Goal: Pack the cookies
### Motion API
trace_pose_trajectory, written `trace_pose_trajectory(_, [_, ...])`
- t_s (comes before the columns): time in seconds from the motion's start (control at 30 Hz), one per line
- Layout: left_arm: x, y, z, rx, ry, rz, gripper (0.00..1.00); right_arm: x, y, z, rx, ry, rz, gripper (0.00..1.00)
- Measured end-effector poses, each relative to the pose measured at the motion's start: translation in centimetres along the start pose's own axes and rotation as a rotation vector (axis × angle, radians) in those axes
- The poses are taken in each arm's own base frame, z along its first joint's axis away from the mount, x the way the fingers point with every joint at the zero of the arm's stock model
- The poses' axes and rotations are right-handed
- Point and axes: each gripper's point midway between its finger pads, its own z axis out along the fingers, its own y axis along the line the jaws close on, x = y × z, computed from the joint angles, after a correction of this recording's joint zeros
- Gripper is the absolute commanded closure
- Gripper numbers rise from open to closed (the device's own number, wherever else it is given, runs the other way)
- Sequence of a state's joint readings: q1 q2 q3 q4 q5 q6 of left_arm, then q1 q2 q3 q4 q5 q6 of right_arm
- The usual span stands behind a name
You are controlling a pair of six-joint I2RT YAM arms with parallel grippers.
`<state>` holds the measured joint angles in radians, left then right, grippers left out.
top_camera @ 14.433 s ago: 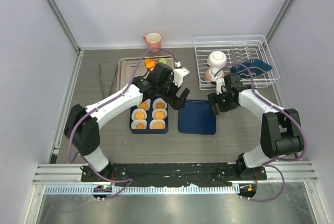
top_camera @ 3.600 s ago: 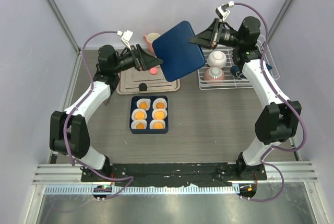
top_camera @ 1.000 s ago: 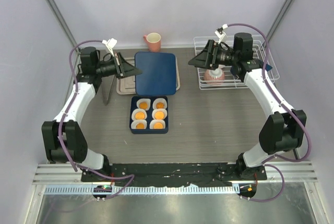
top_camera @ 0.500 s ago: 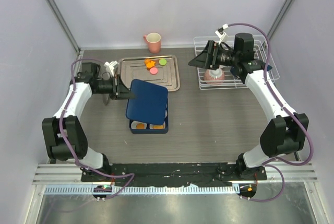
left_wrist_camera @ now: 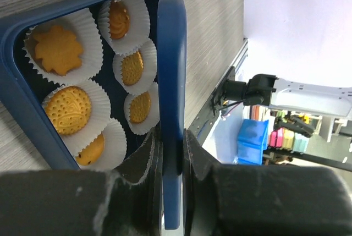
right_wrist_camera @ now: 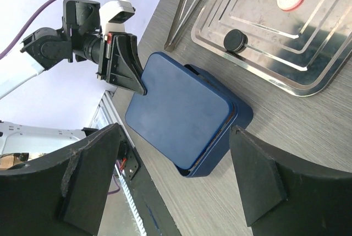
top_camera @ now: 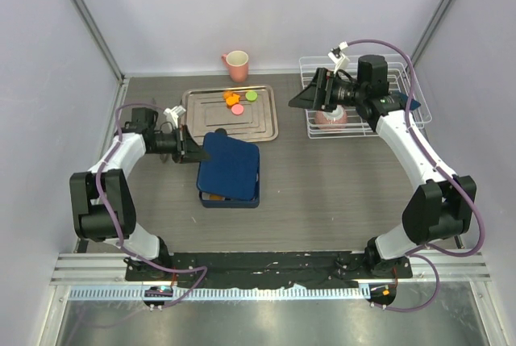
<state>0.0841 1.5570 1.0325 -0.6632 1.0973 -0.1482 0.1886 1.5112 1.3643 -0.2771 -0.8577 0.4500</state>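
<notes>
Wide grey desk (top_camera: 339,193), wire rack (top_camera: 407,68) at far right, metal tray (top_camera: 262,124) at far middle, and just in front of it the dark blue box (top_camera: 230,202). Its lid (top_camera: 231,166) lies tilted over it, the left edge lifted, and the left tool (top_camera: 187,149) is clamped tight on that edge, 1 finger on each face. The right tool (top_camera: 310,97) hangs high beside the rack, fingers spread wide, gripping nothing. Pink mug (top_camera: 236,63) stands at the back. Now the cookies (left_wrist_camera: 59,49): 6 orange ones in white cups (left_wrist_camera: 82,27) inside the box, a few loose on the tray, including 1 black cookie (right_wrist_camera: 235,39).
</notes>
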Motion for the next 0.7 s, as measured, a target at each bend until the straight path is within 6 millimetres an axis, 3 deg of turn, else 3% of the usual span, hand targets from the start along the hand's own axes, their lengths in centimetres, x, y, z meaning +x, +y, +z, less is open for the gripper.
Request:
trace_pose_trajectory(0.4, [-1.8, -0.2, -0.1, 0.072, -0.073, -0.067, 0.94, 0.1, 0.0, -0.1, 0.004, -0.001, -0.002, 0.13])
trace_pose_trajectory(0.7, [-1.0, 0.2, 0.2, 0.102, -0.069, -0.119, 0.94, 0.3, 0.0, -0.2, 0.005, -0.001, -0.001, 0.12])
